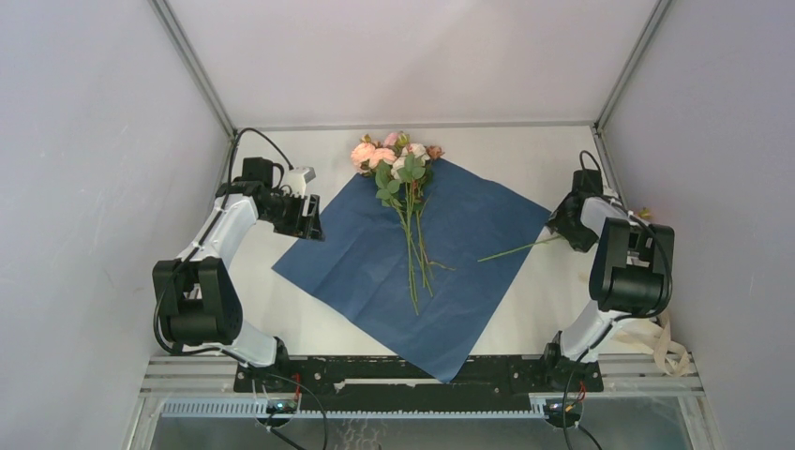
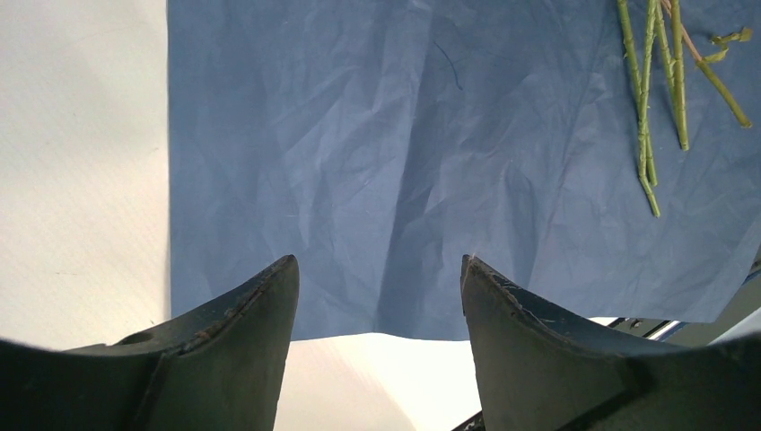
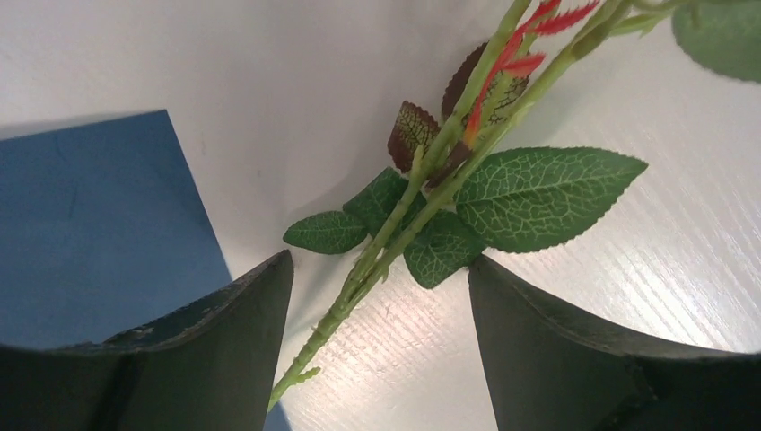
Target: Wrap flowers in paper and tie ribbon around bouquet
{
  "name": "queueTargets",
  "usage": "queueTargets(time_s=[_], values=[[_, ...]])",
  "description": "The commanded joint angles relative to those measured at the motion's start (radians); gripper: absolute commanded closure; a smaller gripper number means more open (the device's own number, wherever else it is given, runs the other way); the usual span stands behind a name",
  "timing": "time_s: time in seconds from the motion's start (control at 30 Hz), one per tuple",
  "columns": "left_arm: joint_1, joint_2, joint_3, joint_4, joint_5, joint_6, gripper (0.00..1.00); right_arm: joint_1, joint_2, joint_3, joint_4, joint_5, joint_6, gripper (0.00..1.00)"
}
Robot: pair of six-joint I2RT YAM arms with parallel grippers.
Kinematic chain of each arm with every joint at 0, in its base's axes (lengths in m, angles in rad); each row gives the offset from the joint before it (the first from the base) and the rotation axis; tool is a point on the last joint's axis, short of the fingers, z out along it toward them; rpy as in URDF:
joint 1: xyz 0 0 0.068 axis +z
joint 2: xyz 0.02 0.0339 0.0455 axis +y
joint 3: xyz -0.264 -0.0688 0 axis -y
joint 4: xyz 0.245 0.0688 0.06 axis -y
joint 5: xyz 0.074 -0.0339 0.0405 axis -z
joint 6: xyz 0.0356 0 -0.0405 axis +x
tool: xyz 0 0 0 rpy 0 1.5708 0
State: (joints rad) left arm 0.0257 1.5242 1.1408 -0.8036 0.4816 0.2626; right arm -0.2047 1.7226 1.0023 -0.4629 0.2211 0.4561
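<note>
Left gripper [image 2: 377, 269] is hovering, jaws spread, over the navy paper [image 2: 359, 135]. Right gripper [image 3: 379, 262] is straddling a loose leafy stem [image 3: 334, 314], jaws spread, not pinching it.

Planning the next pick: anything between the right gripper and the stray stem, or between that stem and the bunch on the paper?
Nothing visible. The right gripper is open directly over the stray stem, with a jaw on either side. Between the stem and the flowers lies only bare paper.
</note>
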Motion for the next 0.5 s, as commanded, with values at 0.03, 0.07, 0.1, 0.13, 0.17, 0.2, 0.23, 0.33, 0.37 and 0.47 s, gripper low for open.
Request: queueTargets(time_s=[0.03, 0.07, 0.1, 0.13, 0.17, 0.2, 0.23, 0.33, 0.37, 0.47], values=[[-0.001, -0.029, -0.013, -0.002, 0.004, 0.008, 0.28, -0.042, 0.013, 0.009, 0.075, -0.076, -0.001, 0.25], [-0.002, -0.029, -0.013, -0.002, 0.003, 0.008, 0.28, -0.053, 0.018, 0.009, 0.076, -0.090, -0.002, 0.32], [0.000, -0.029, -0.012, -0.003, 0.002, 0.007, 0.28, -0.066, 0.024, 0.009, 0.076, -0.115, -0.005, 0.44], [-0.002, -0.030, -0.012, -0.005, 0.002, 0.009, 0.28, -0.076, 0.027, 0.007, 0.075, -0.137, -0.010, 0.59], [-0.001, -0.031, -0.012, -0.005, 0.001, 0.007, 0.28, -0.082, 0.026, 0.008, 0.071, -0.147, -0.018, 0.74], [0.000, -0.033, -0.013, -0.007, 0.001, 0.009, 0.28, -0.085, 0.015, 0.008, 0.066, -0.141, -0.030, 0.84], [0.000, -0.034, -0.012, -0.006, 0.001, 0.009, 0.29, -0.085, -0.006, 0.009, 0.059, -0.121, -0.046, 0.93], [0.000, -0.038, -0.012, -0.005, 0.002, 0.010, 0.29, -0.084, -0.130, 0.020, 0.024, 0.001, -0.103, 1.00], [-0.002, -0.037, -0.013, -0.006, 0.005, 0.010, 0.28, -0.078, -0.185, 0.034, 0.000, 0.055, -0.131, 1.00], [-0.001, -0.026, -0.012, -0.004, 0.011, 0.011, 0.28, -0.014, -0.362, 0.092, -0.034, 0.196, -0.257, 1.00]])
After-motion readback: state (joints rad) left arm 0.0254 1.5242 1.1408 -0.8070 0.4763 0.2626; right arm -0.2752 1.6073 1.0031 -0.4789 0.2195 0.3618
